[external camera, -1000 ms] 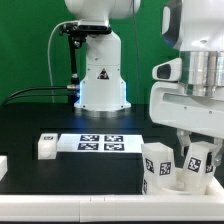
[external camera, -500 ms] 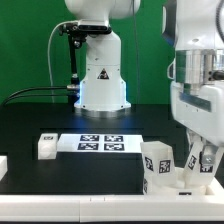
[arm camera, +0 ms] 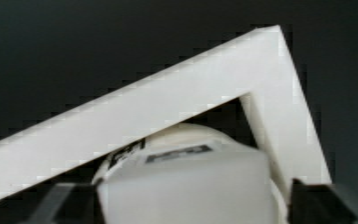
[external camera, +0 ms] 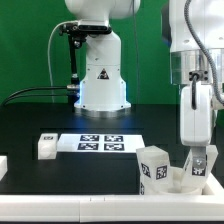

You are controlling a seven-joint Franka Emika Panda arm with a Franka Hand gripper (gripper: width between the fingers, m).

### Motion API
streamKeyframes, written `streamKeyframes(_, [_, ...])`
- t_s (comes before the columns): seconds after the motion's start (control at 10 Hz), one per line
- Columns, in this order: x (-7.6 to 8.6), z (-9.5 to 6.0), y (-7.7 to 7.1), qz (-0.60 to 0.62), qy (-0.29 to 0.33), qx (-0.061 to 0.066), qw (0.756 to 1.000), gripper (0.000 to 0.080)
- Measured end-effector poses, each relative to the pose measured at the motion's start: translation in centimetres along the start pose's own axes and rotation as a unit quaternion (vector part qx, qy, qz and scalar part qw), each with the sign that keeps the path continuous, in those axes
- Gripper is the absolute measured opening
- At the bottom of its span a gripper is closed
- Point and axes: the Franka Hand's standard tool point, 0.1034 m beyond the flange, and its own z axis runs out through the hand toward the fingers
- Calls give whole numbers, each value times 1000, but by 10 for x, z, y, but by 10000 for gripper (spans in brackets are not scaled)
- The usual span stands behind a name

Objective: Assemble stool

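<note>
The round white stool seat lies at the front on the exterior view's right. One chunky white tagged leg stands upright in it. My gripper comes straight down over the seat and is opening around a second tagged leg, which stands upright in the seat. In the wrist view this leg fills the gap between my dark fingers, with its tag partly showing.
A loose white leg lies beside the marker board. Another white part sits at the exterior view's left edge. The robot base stands behind. The white border rail's corner lies just beyond the leg.
My wrist has turned about its vertical axis over the seat, with the leg staying between the fingers. The other leg has shifted slightly to the left.
</note>
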Motion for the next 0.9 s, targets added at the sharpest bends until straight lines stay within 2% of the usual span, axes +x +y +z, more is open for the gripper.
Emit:
streamKeyframes(0.1, [0,-1,0,-23,0,0,1000,547])
streamKeyframes(0.2, [-1,-6,-3,-58,-4,2,998,631])
streamKeyframes(0.3, [-4,-16,-9,-105,-12,9,994,644])
streamKeyframes(0.4, [-8,-27,-12,-190,-19,13,982,644])
streamKeyframes(0.6, [-16,-39,-11,-345,-27,5,938,649])
streamKeyframes(0.7, [-17,-33,-4,-378,-21,8,926,649])
streamKeyframes(0.9, [-14,-33,-6,-439,-19,9,898,649])
